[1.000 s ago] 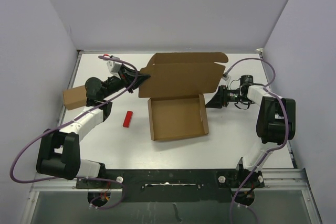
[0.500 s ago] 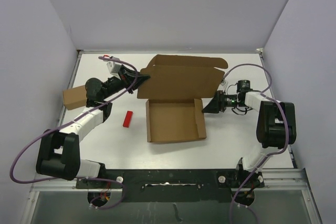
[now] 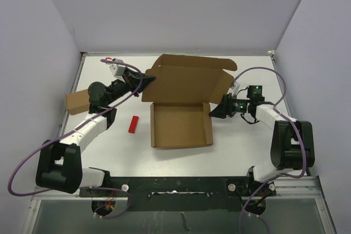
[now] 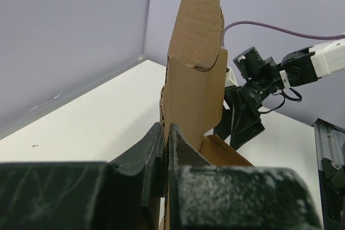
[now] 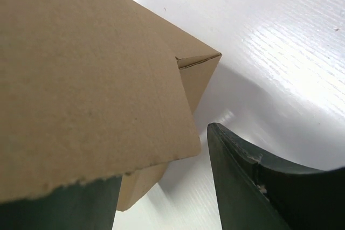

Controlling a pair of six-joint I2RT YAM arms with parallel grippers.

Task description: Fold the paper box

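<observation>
The top camera is looking down from high above the near edge at the whole table [image 3: 238,143]. Both wrist cameras are sitting very near the box [image 4: 194,79], which all views are sharing.

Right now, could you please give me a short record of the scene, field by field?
Box: large brown cardboard mailer box, tray hanging tilted above the white table, lid raised at the far side
Left tool: shut on the lid's left edge
Right tool: open, at the tray's right wall
Other items: small red block lying left of the tray; small brown cardboard box near the table's left edge
</observation>
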